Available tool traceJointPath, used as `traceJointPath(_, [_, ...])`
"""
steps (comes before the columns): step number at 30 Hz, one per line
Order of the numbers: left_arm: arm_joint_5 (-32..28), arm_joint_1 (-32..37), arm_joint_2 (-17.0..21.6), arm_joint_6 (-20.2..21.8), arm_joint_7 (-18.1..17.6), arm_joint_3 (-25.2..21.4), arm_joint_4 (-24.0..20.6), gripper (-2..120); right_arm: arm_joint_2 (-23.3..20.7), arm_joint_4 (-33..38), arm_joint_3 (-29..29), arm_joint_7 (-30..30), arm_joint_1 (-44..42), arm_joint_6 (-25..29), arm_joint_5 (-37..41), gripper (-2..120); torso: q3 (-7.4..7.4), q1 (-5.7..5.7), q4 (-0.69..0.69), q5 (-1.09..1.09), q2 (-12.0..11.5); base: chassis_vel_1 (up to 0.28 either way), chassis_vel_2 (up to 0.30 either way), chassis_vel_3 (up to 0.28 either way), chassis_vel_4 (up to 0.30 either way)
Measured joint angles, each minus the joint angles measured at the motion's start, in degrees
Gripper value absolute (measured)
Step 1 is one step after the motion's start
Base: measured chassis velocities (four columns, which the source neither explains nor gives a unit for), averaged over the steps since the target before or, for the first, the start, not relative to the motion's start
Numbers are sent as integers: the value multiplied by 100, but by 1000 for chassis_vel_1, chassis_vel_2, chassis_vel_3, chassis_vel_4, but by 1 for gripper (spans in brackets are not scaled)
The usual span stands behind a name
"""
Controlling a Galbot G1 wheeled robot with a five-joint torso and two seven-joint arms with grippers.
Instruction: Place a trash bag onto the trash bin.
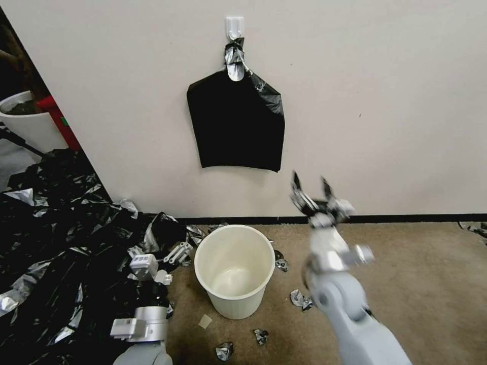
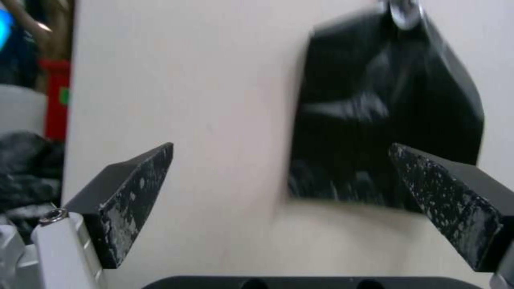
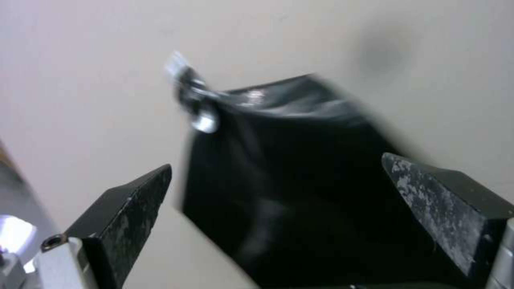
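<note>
The trash bin [image 1: 234, 271], a round cream-white bucket, stands upright on the brown carpet near the wall, with nothing in it or over its rim. The trash bag is out of view as a single bag. My right gripper [image 1: 310, 182] is raised to the right of and above the bin, close to the wall, open and holding nothing. Its wrist view shows the open gripper [image 3: 277, 161] facing a flat black sheaf [image 3: 289, 168]. My left gripper [image 1: 178, 252] is raised too, facing the black sheaf on the wall. In its wrist view that gripper [image 2: 281, 148] is open and bare.
A flat black sheaf [image 1: 236, 126] hangs knotted from a white hook [image 1: 234, 25] on the wall above the bin. A wide heap of black bags [image 1: 50, 243] covers the floor at left. Behind it stands another white pot [image 1: 25, 121]. Small foil-like scraps [image 1: 299, 299] lie around the bin.
</note>
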Motion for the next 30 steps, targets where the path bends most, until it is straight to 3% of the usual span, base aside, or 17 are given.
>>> traceJointPath(9, [90, 185, -247, -121, -10, -57, -148, 100, 543, -1094, -562, -316, 1545, 213, 1185, 100, 1, 0, 2, 1, 0, 0, 0, 0, 0])
traceJointPath(11, [206, 243, -322, -122, -9, -172, -169, 100, 765, -1685, -734, -359, 2256, 212, 1630, 100, 0, 0, 1, -1, 0, 0, 0, 0, 0])
traceJointPath(17, [258, 318, -436, -104, -12, -406, -297, 100, 1272, -2611, -768, -388, 3245, 191, 1843, 100, 0, 0, 1, 1, 0, 0, 0, 0, 0])
traceJointPath(30, [175, 345, -486, 151, -162, -486, -566, 100, 1327, -3291, -510, -709, 3625, 193, 1611, 100, 0, 0, 0, 2, 0, 0, 0, 0, 0])
